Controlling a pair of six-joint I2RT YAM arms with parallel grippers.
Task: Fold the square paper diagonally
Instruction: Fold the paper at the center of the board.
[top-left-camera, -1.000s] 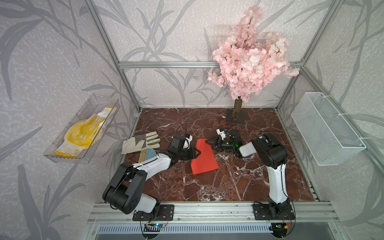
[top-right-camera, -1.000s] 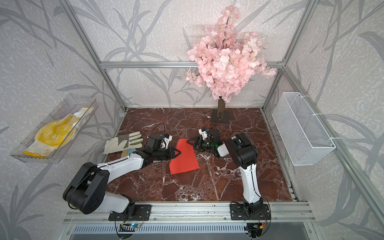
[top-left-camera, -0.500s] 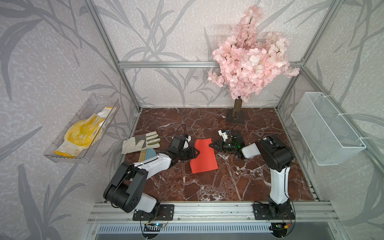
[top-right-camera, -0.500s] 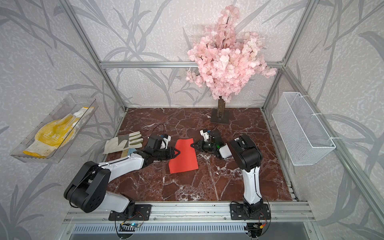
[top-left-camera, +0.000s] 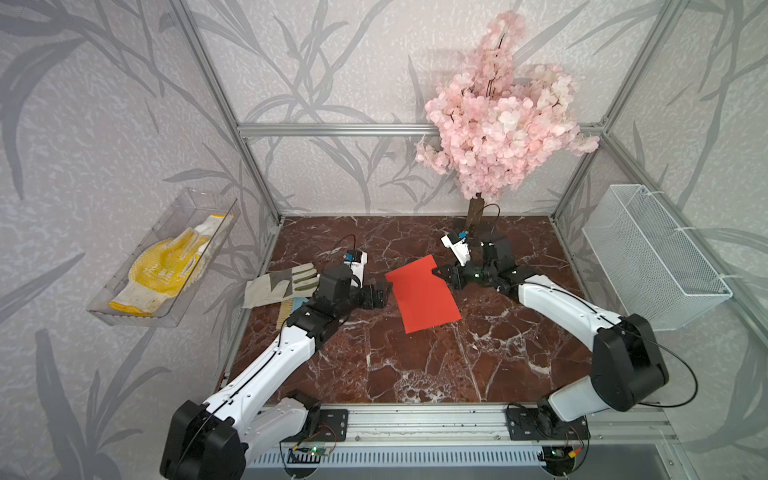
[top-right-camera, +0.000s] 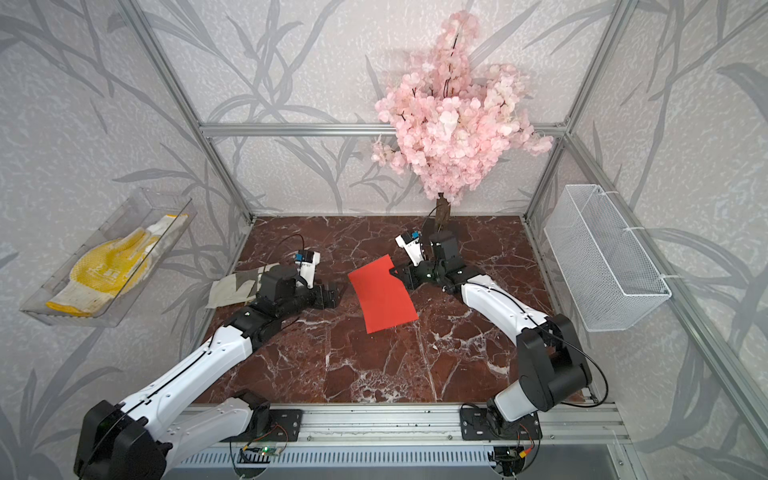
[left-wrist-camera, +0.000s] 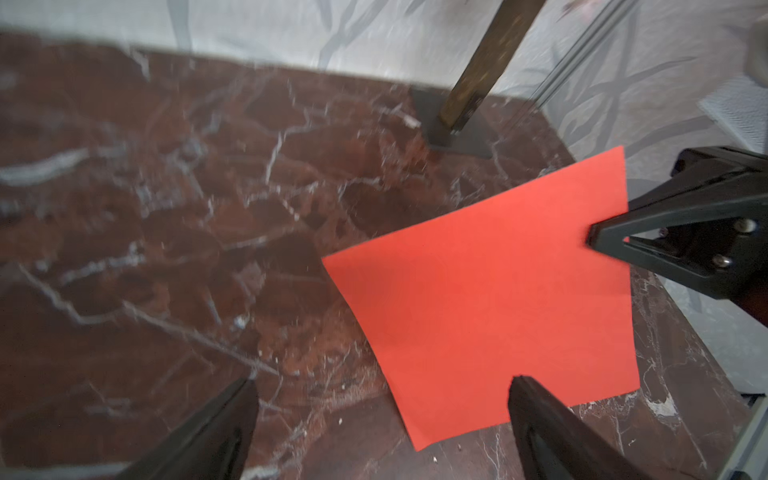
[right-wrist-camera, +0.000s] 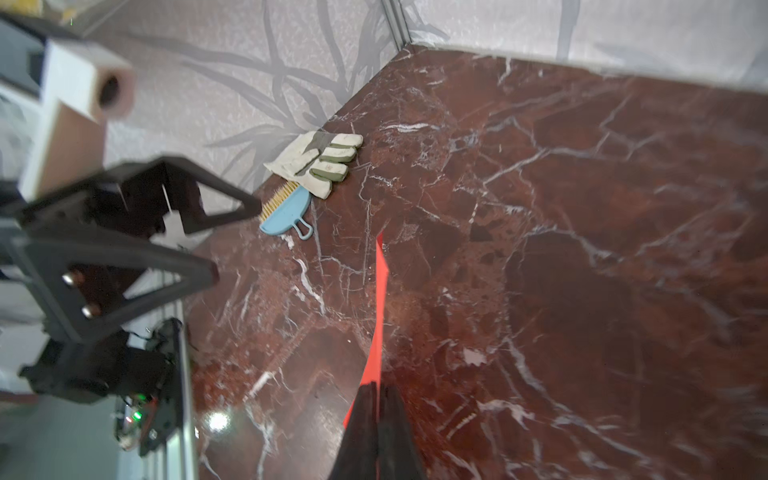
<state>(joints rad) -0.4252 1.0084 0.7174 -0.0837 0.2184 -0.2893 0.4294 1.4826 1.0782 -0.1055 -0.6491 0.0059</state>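
**Paper caught at one side, diagonal fold not yet made**

The square paper is held in the air about over the middle of the marble counter, well apart from all its edges. It shows a single layer with four sides. No crease and no triangle is visible, so I judge the task to be in its early part: the sheet is caught, but the folding itself is not done.

The right gripper is clamped on the paper at the side that faces the right edge of the counter, near the paper's far corner. In the right wrist view its fingers are pressed together with the thin red sheet between them, and the sheet bends a little there. The left gripper holds nothing. Its jaws stand wide apart, just beside the opposite side of the paper. Whether it touches the sheet, I cannot tell.

What is left, in my judgement, is to carry one corner over to the opposite corner, match them, and press the diagonal crease flat.
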